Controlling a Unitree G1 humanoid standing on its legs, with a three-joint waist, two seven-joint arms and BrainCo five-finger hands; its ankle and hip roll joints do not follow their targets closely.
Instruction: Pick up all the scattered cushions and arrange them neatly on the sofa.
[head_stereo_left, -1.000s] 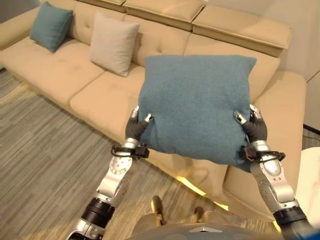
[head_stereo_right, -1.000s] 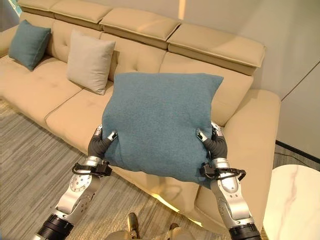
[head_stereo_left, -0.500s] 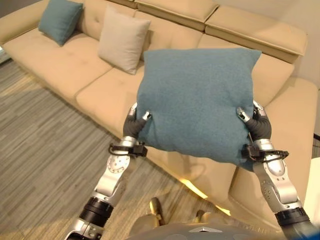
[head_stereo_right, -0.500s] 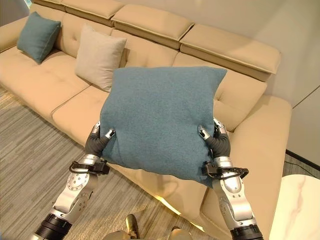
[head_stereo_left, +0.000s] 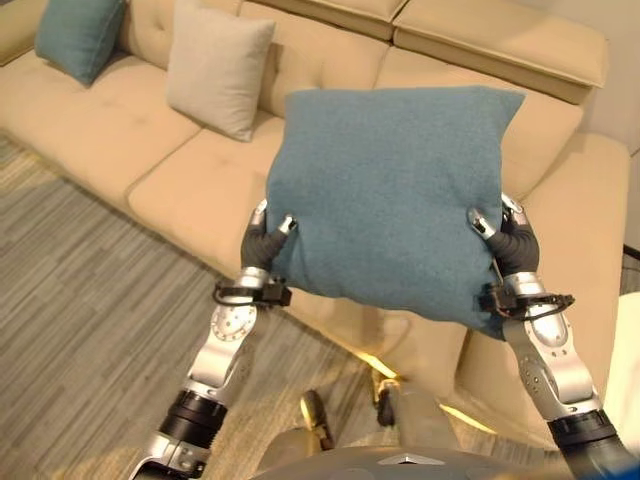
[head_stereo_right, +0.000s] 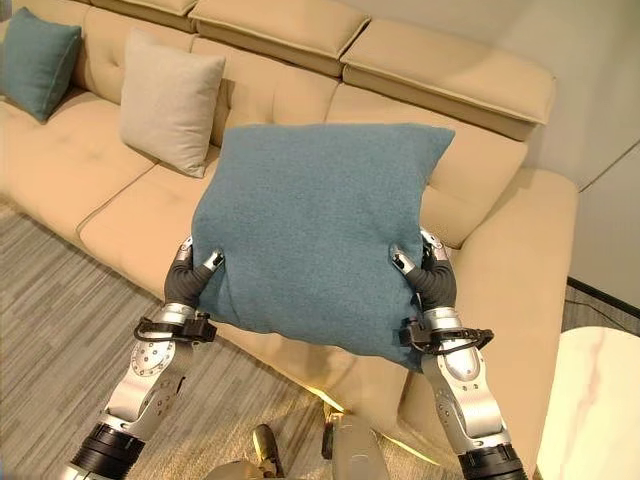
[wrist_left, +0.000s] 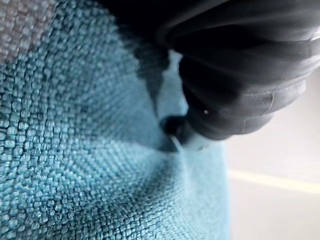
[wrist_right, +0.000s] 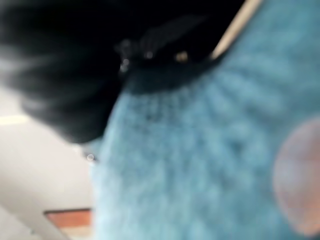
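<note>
Left eye view: large teal cushion (head_stereo_left: 390, 200) held upright between left robot hand (head_stereo_left: 262, 238) and right robot hand (head_stereo_left: 508, 243), each clenched on a lower side edge, above the sofa (head_stereo_left: 190, 180). Beige cushion (head_stereo_left: 215, 70) and small teal cushion (head_stereo_left: 78, 35) lean on the backrest beyond the left robot hand.

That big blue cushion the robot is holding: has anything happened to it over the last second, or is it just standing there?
Very little changed. The teal cushion stays pinched at its lower edges by the left hand and the right hand, held up in front of the sofa. The shift in the picture looks like the camera moving. The beige cushion and the other teal cushion stayed put on the seat.
</note>
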